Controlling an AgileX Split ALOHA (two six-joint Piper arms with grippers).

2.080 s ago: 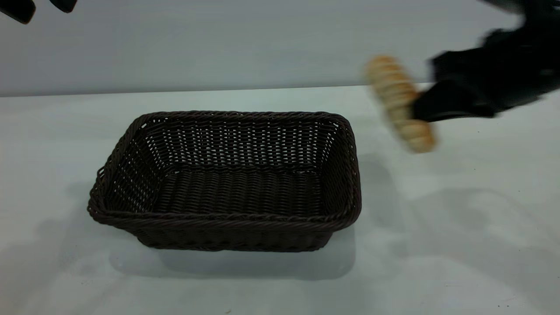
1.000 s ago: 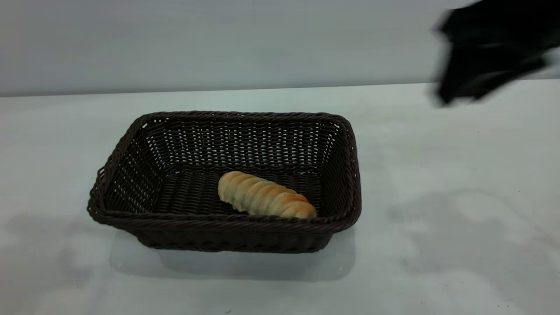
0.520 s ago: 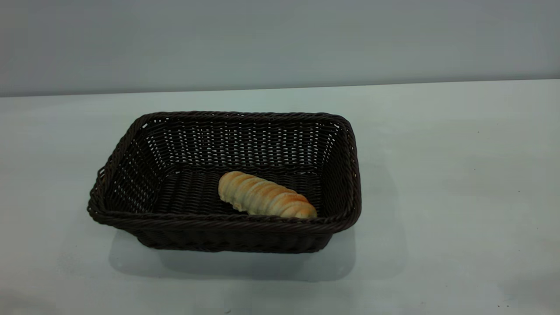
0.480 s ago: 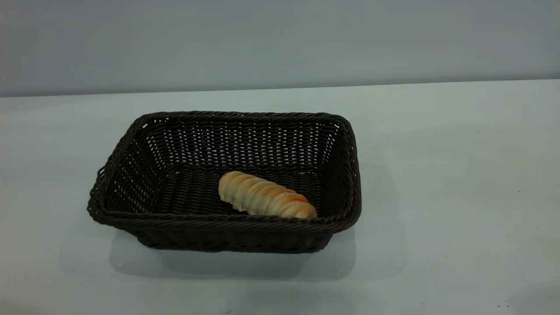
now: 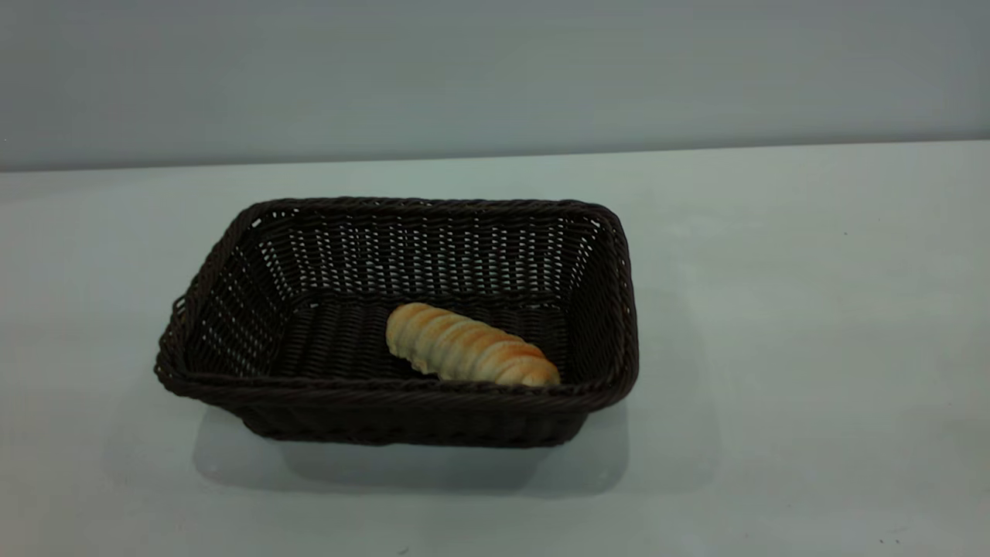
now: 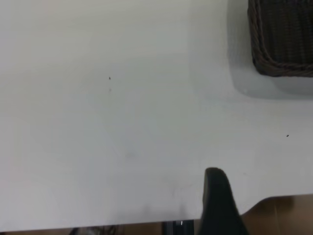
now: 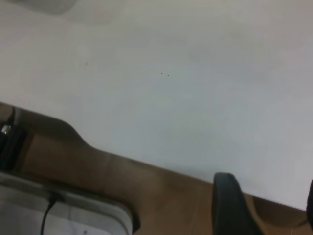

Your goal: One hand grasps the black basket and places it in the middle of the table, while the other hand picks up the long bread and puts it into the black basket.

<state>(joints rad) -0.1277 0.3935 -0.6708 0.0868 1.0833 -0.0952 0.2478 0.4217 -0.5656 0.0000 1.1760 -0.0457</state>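
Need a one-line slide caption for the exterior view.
Long bread lying inside the black basket on the table.

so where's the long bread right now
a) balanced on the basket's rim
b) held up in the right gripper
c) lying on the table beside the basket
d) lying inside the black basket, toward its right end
d: in the exterior view the long bread lies on the floor of the black basket, nearer its right wall, with no gripper touching it and the table around the basket bare of bread.
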